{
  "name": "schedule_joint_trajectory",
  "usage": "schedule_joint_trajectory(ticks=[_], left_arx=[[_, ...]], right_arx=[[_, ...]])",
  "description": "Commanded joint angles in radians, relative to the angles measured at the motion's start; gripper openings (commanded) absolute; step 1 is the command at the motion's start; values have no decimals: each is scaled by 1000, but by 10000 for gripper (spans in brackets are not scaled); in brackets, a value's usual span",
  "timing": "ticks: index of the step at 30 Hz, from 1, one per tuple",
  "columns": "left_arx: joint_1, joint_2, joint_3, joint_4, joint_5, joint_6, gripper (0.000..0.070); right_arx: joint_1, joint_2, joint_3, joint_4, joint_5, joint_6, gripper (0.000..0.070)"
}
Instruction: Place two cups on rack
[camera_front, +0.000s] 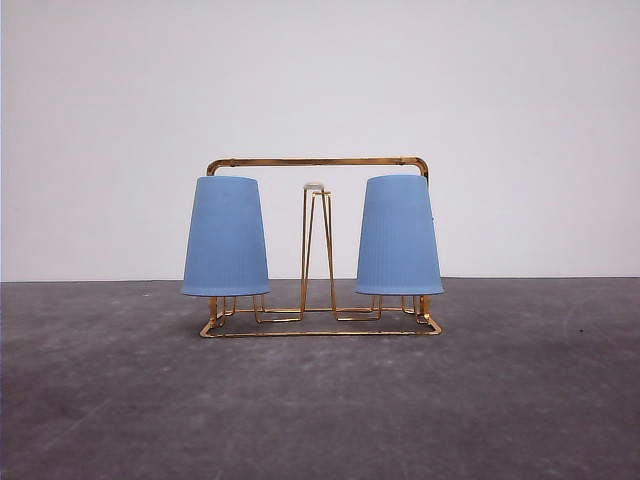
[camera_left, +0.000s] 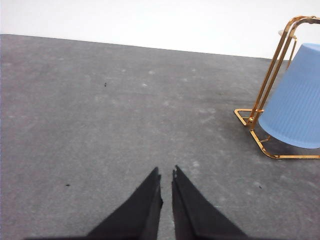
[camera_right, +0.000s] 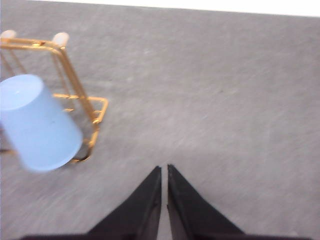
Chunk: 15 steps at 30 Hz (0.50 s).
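Observation:
Two light-blue ribbed cups hang upside down on the gold wire rack (camera_front: 318, 162) in the front view: one cup (camera_front: 226, 237) at its left end, the other cup (camera_front: 398, 236) at its right end. A white-tipped prong (camera_front: 314, 187) stands bare between them. In the left wrist view my left gripper (camera_left: 166, 173) is shut and empty over bare table, well away from the rack (camera_left: 270, 85) and its cup (camera_left: 295, 102). In the right wrist view my right gripper (camera_right: 164, 169) is shut and empty, apart from the rack (camera_right: 75, 80) and its cup (camera_right: 37, 122).
The rack stands on a dark grey table (camera_front: 320, 410) in front of a plain white wall (camera_front: 320, 80). Bare grey surface lies around the rack on all sides and under both grippers.

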Motion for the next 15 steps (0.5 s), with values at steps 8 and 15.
schedule_joint_trajectory(ticks=[8, 15], left_arx=[[0, 0, -15, -6, -3, -1, 22], [0, 0, -15, -6, -3, -1, 22]], right_arx=[[-68, -358, -322, 135, 152, -51, 17], [-88, -619, -573, 164, 178, -51, 17]])
